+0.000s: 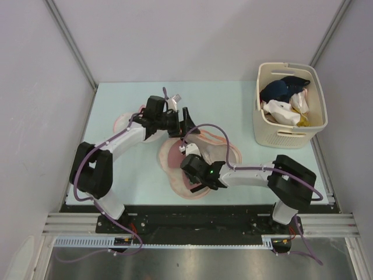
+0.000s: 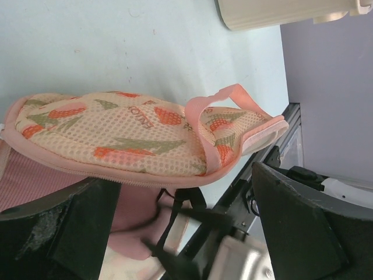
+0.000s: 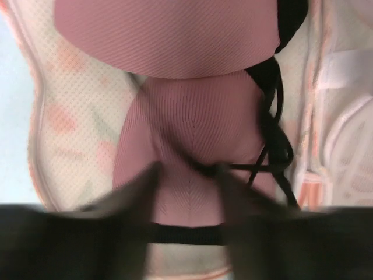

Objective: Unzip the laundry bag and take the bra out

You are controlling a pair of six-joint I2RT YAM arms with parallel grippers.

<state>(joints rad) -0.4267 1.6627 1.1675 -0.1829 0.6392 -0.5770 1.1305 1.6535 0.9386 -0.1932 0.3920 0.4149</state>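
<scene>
Bra (image 3: 192, 70) sits exposed in the unzipped laundry bag (image 2: 128, 134) mid-table, so R gripper (image 3: 187, 172) hangs spread over a cup from 3 o'clock, prob. to pinch it, while L gripper (image 2: 180, 181) waits wide apart at 12, nothing held.

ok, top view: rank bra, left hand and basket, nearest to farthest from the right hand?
1. bra: directly under the right hand, in the centre.
2. left hand: just beyond, toward the far side and slightly left.
3. basket: far right corner, clearly the farthest.
</scene>
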